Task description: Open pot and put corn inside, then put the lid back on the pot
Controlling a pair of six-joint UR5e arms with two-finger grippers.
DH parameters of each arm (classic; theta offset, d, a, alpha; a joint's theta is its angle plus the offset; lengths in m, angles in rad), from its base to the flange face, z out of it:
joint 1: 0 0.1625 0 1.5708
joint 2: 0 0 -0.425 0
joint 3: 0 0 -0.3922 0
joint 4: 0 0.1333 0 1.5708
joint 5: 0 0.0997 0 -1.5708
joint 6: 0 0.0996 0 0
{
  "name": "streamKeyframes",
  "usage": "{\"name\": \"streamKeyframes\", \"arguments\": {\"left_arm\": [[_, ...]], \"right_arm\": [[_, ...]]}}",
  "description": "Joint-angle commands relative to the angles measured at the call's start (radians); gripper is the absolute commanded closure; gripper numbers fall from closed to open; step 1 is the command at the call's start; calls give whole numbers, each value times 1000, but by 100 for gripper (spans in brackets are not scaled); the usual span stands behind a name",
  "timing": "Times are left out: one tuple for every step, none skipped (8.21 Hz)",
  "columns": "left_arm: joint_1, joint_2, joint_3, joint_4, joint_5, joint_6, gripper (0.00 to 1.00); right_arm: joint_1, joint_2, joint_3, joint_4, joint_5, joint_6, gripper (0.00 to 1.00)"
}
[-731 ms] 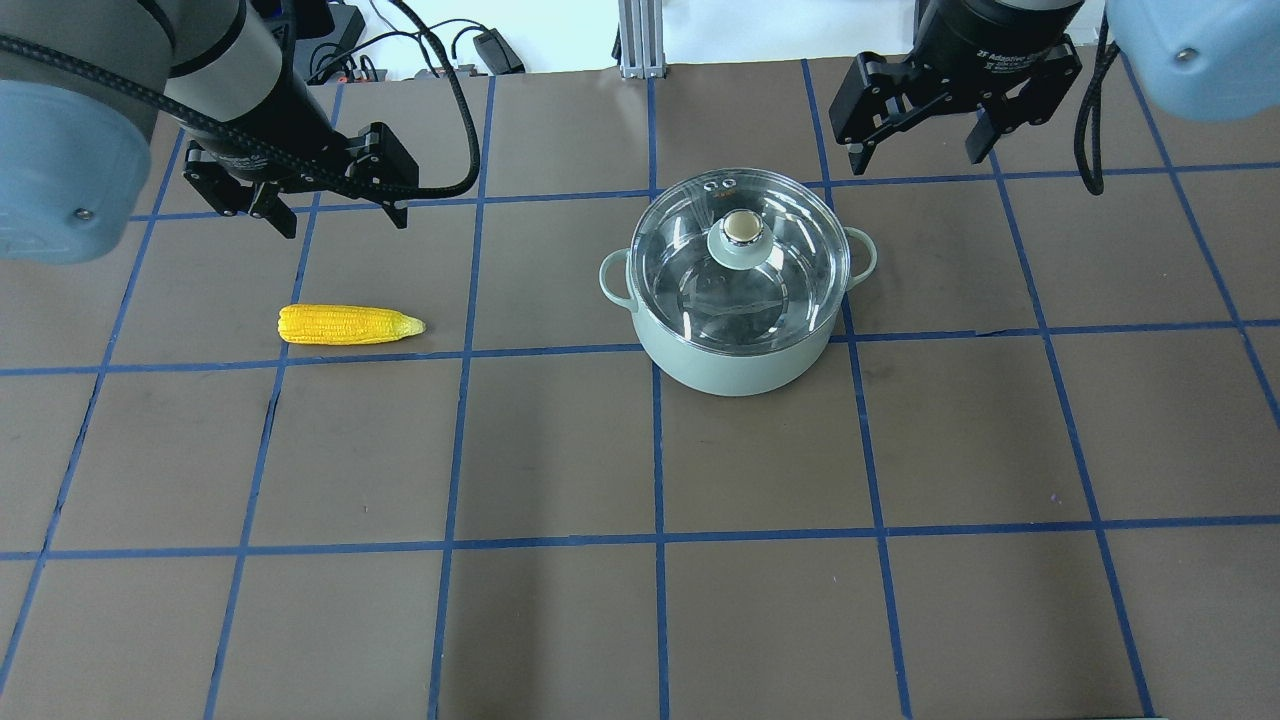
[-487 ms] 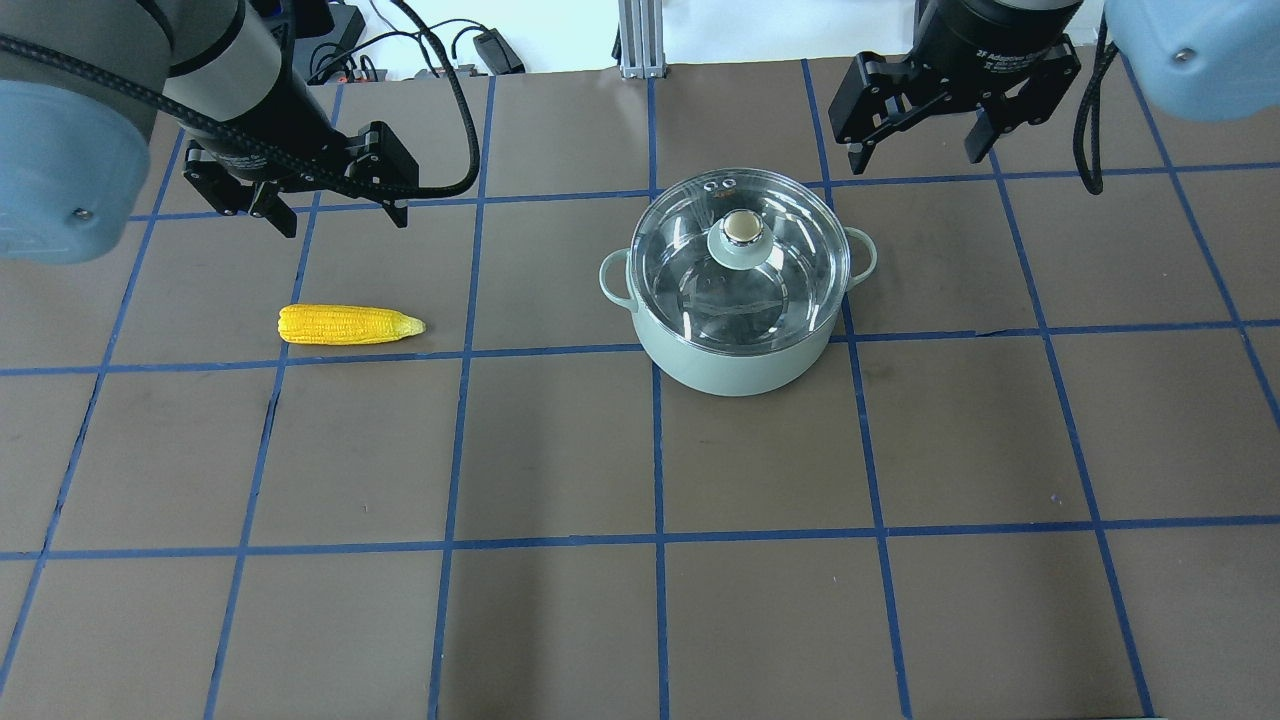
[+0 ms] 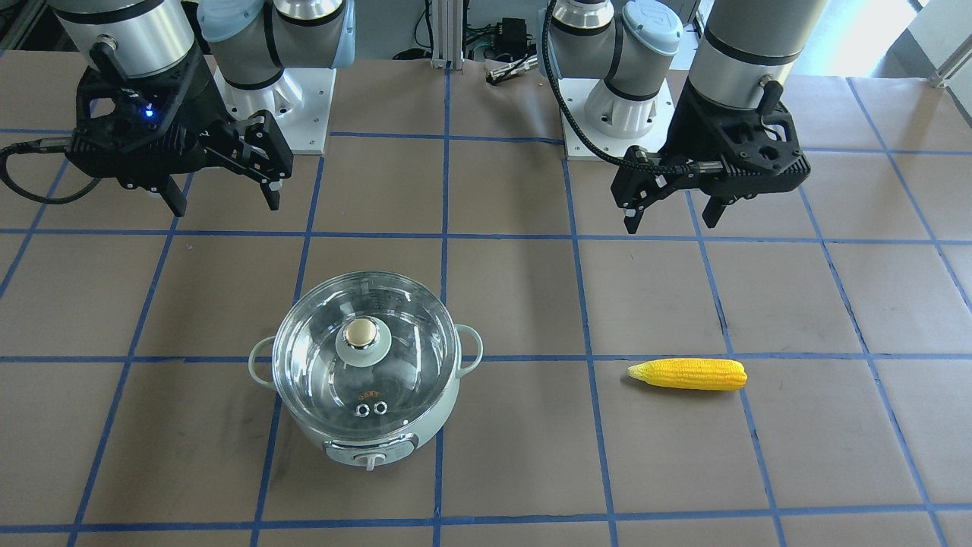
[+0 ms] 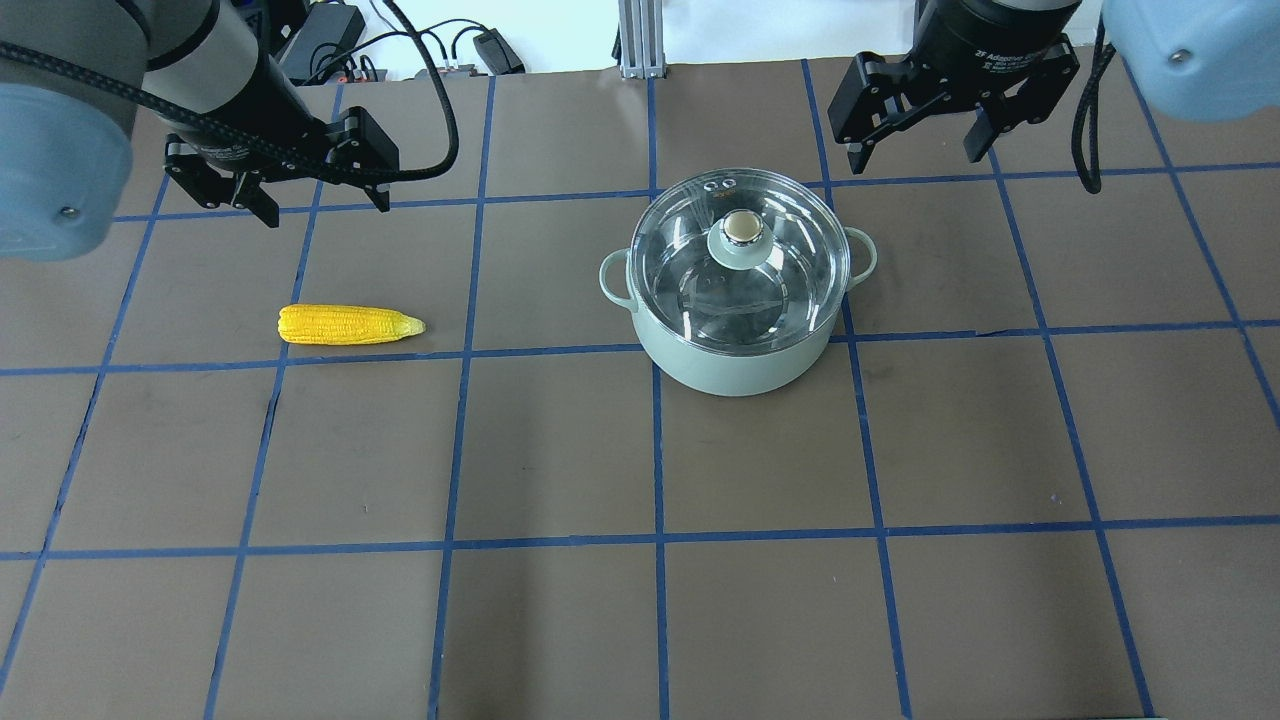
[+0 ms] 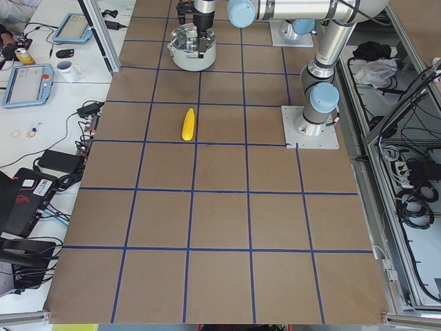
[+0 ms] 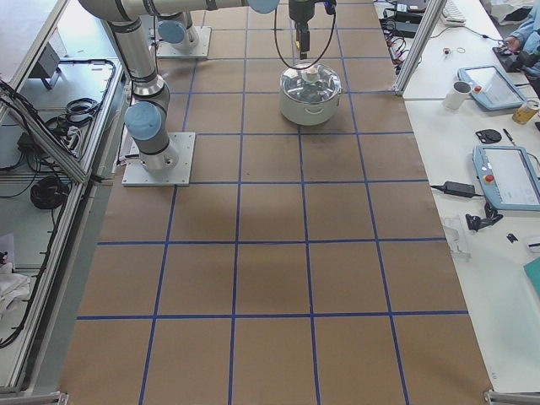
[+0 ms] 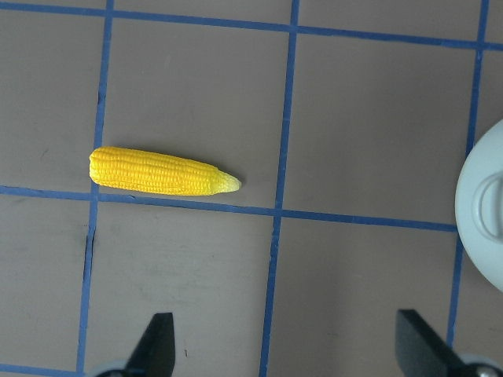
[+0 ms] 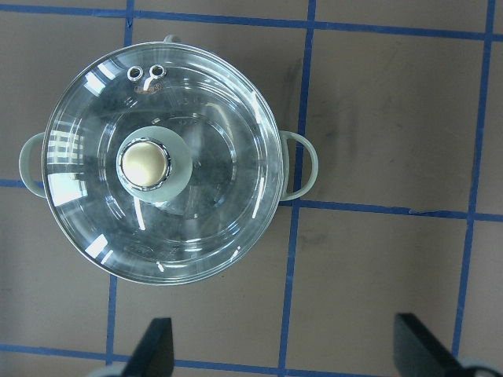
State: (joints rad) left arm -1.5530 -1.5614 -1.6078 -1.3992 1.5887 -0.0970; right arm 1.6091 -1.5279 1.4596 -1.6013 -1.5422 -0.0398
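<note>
Front-facing: pot [image 3: 427, 424] with lid [image 3: 315, 376] seated on it, orange print on the glass unreadable; corn [image 3: 687, 374] flat on table [image 3: 516, 304], well apart.
Overhead: right gripper [image 4: 915, 160], body lettered "2F Adaptive", fingers spread, empty; left gripper [image 4: 326, 212] spread, empty, raised near corn.

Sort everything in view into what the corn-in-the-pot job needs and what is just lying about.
Belongs to the job:
pot, with the lid seated on it
corn, lying on the table apart from the pot
left gripper and right gripper, jaws open and empty

Just lying about:
mug, teach pendant and power adapter on the side bench
</note>
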Motion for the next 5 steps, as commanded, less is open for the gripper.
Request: {"name": "streamKeyframes", "arguments": {"left_arm": [[120,-23,-10,29,4,-270,0],[178,-37,-11,28,1,-397,0],[218,-48,-11,28,2,-470,0],[264,-52,-12,22,1,-557,0],[312,-64,-12,20,-1,-673,0]], "right_arm": [[0,0,1,-2,1,-2,2],[0,2,1,-2,1,0,2],[0,3,1,-3,-1,7,2],[0,14,2,-5,-1,14,2],[3,34,4,-40,1,40,3]]}}
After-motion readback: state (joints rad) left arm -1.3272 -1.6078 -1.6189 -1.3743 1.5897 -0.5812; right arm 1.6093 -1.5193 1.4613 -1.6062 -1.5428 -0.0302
